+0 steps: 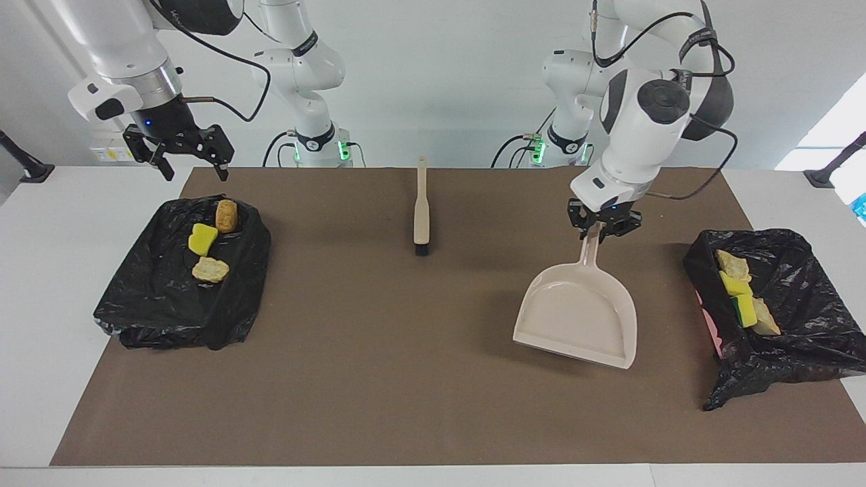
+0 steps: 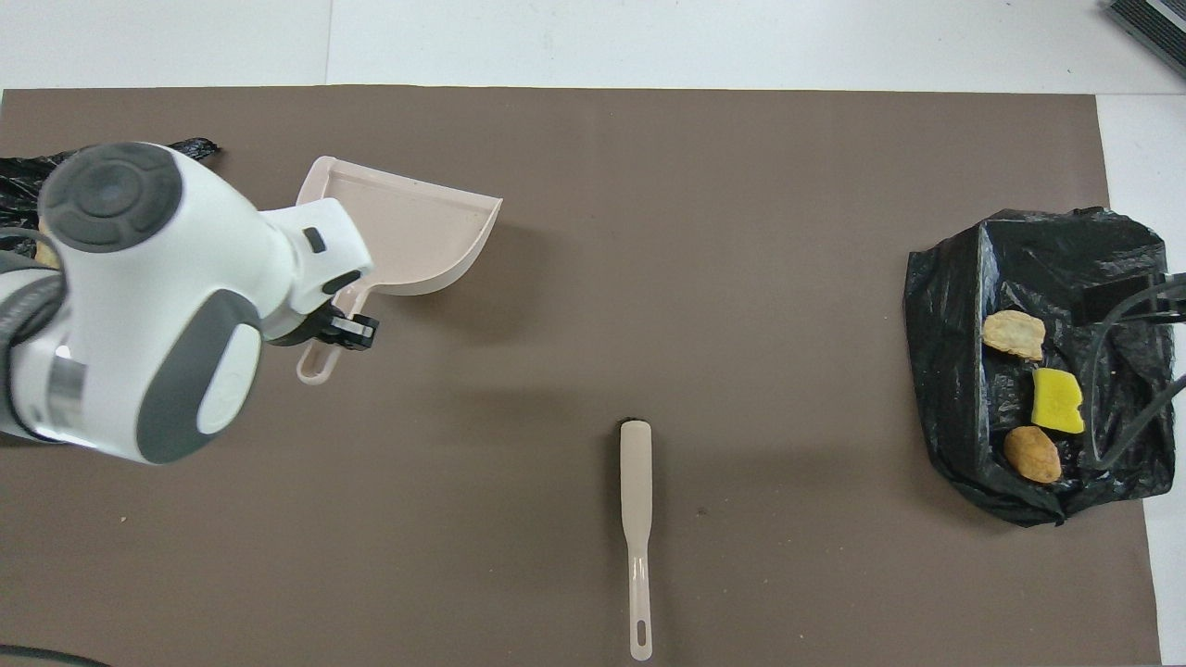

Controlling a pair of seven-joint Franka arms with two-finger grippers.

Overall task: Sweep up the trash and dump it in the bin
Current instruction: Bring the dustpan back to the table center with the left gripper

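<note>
My left gripper (image 1: 601, 233) is shut on the handle of the beige dustpan (image 1: 578, 318), which is empty and held just above the brown mat, beside the black-lined bin (image 1: 805, 338) at the left arm's end. That bin holds trash: tan lumps (image 1: 734, 265) and a yellow-and-green sponge piece (image 1: 743, 303). The other black-lined bin (image 1: 155, 304), at the right arm's end, holds a brown lump (image 1: 226, 215), a yellow sponge chunk (image 1: 202, 239) and a tan lump (image 1: 210, 269). My right gripper (image 1: 195, 169) hangs open and empty over that bin's outer side.
The beige brush (image 1: 421, 206) lies on the mat (image 1: 406, 379) near the robots, midway between the arms, bristles pointing away from them. In the overhead view the left arm hides most of its bin; the dustpan (image 2: 408, 236) and brush (image 2: 636, 519) show.
</note>
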